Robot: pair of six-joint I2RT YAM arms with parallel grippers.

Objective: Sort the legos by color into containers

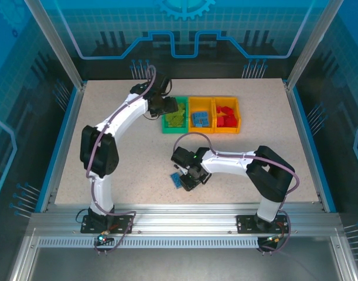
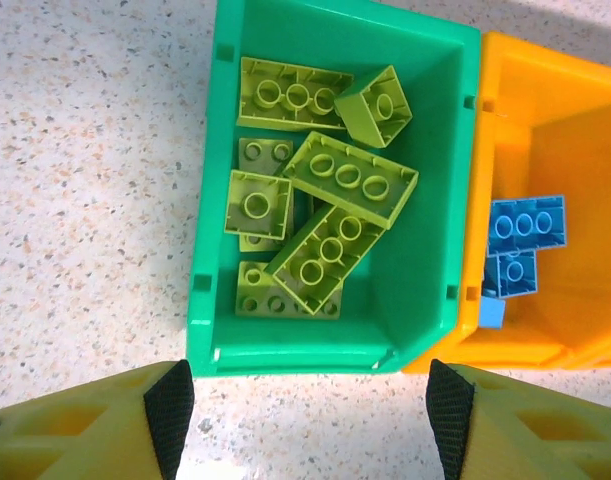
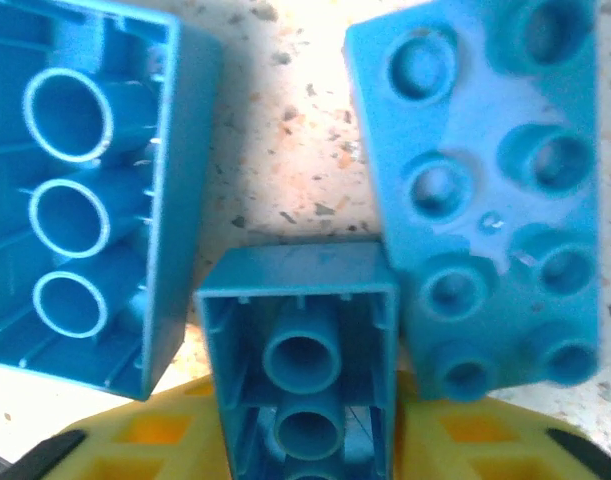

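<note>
The containers stand in a row at the back: a green bin (image 1: 167, 123) with several lime legos (image 2: 325, 215), an orange bin (image 1: 191, 114) with blue legos (image 2: 525, 225), and a second orange bin (image 1: 238, 114) with red legos (image 1: 227, 116). My left gripper (image 2: 310, 425) hovers open over the left edge of the green bin (image 2: 425, 130), nothing between its fingers (image 2: 170, 405). My right gripper (image 3: 297, 445) is low over three blue legos (image 1: 176, 178) on the table. It is closing on the middle one (image 3: 295, 300), which lies hollow side up.
A blue lego (image 3: 85, 190) lies hollow side up left of the middle one, and another (image 3: 485, 200) lies studs up on its right, both close to the fingers. Speckled tabletop (image 1: 120, 175) stretches around them; a blue rail edges the table.
</note>
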